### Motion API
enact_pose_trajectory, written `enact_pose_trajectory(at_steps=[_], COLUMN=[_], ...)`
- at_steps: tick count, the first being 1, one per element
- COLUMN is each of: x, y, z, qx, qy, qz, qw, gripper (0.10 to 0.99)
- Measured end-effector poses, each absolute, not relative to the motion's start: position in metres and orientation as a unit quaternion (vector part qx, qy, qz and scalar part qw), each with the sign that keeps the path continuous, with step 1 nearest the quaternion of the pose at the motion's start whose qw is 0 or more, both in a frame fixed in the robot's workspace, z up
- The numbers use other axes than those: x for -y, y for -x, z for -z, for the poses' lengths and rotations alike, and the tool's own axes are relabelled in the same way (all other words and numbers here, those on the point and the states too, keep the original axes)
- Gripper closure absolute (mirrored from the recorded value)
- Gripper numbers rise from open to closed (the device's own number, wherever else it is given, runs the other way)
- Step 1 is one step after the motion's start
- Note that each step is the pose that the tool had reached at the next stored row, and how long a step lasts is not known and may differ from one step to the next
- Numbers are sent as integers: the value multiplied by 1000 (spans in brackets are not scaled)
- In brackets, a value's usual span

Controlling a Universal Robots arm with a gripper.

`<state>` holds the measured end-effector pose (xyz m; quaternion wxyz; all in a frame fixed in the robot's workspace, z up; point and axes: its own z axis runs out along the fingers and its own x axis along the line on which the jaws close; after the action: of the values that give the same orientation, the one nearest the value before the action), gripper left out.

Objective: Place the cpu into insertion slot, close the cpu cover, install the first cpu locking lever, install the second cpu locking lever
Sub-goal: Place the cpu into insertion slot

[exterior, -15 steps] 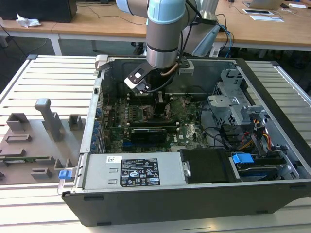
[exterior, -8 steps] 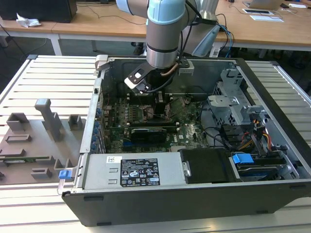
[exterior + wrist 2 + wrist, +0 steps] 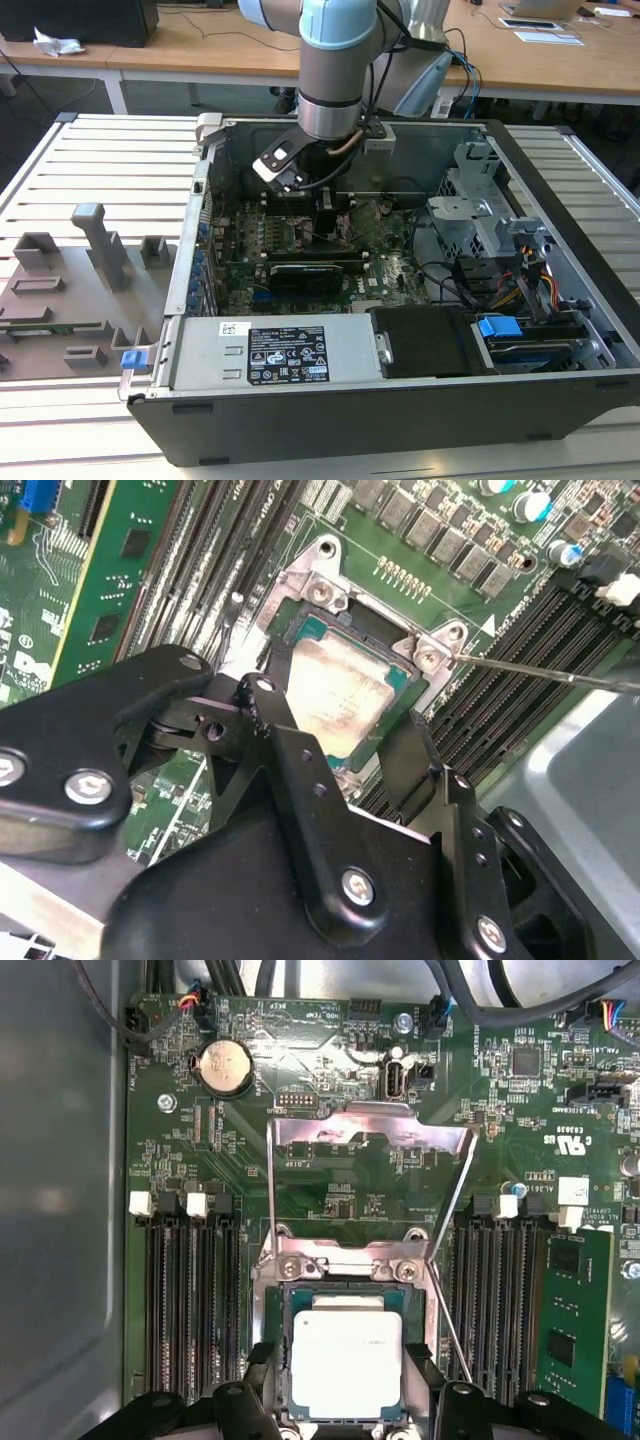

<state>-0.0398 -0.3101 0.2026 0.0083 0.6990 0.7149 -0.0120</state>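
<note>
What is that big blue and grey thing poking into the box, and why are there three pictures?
That is a robot arm reaching into an open computer case on a slatted table. One picture comes from a camera off the arm. The other two come from cameras riding on the arm's wrist, so they look at the green board close up. There the black gripper hangs right over the cpu, a small silver square lying in the insertion slot. It is not gripping it. The cpu cover, a thin metal frame, stands swung open.
</note>
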Motion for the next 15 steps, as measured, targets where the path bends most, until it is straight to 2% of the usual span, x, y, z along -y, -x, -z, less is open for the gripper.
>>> enact_pose_trajectory(at_steps=[4, 5, 7, 8, 9, 10, 11, 12, 15], x=[310, 310, 311, 312, 313, 313, 313, 313, 313], y=[40, 40, 40, 40, 40, 40, 40, 40, 40], z=[-217, -218, -218, -218, -218, -219, -222, -224, -231], qx=[-715, -715, -715, -715, -715, -715, -715, -715, -715], qy=[-699, -699, -699, -699, -699, -699, -699, -699, -699], qz=[12, 12, 12, 12, 12, 12, 12, 12, 12], qw=[8, 8, 8, 9, 8, 8, 8, 8, 8], gripper=[471, 549, 549, 612, 612, 792, 792, 859, 859])
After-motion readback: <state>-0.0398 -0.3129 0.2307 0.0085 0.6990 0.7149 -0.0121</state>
